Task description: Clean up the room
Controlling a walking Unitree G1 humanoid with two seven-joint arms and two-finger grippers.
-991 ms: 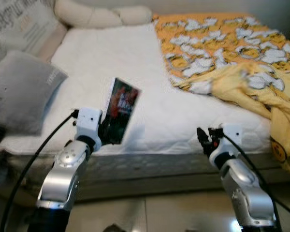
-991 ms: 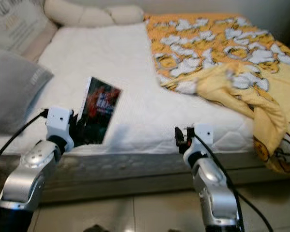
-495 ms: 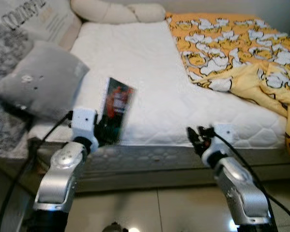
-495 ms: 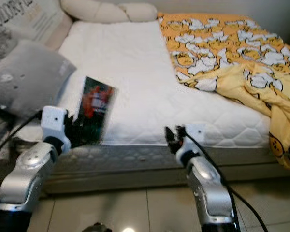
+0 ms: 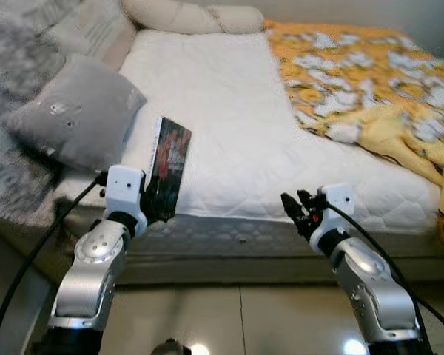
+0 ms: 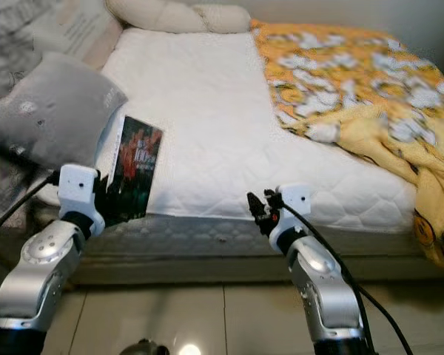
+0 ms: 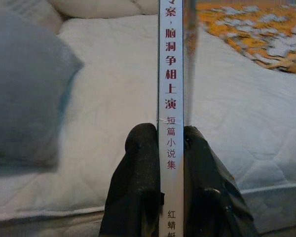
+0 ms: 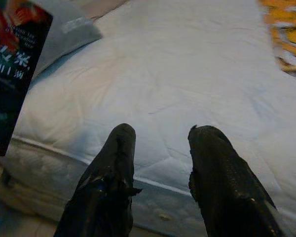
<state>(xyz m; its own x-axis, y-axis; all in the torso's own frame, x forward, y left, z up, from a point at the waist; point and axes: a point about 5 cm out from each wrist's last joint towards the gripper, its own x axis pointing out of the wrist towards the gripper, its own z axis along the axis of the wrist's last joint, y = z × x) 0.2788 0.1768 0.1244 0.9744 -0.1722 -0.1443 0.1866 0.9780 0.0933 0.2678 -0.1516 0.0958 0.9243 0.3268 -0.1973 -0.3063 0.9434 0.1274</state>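
My left gripper [image 5: 155, 203] is shut on a dark-covered book [image 5: 169, 166] with a white spine, holding it upright by its lower end above the near edge of the white mattress [image 5: 229, 126]. In the left wrist view the two black fingers [image 7: 140, 173] pinch the book's spine [image 7: 170, 89], which carries red printed characters. My right gripper [image 5: 294, 211] hangs open with nothing in it in front of the mattress edge; its fingers [image 8: 111, 168] stand apart over the mattress, and the book [image 8: 12, 64] shows off to one side.
A grey pillow [image 5: 78, 111] lies at the mattress's left side, with printed cushions [image 5: 81, 29] behind it. A cream bolster [image 5: 189, 16] lies at the head. A rumpled yellow and orange patterned blanket [image 5: 370, 81] covers the right side. Glossy tile floor [image 5: 229, 318] lies below.
The whole picture has shifted, so the camera has turned toward the left side of the bed. The book stays in my left gripper, now seen more edge-on. The right gripper is as before.
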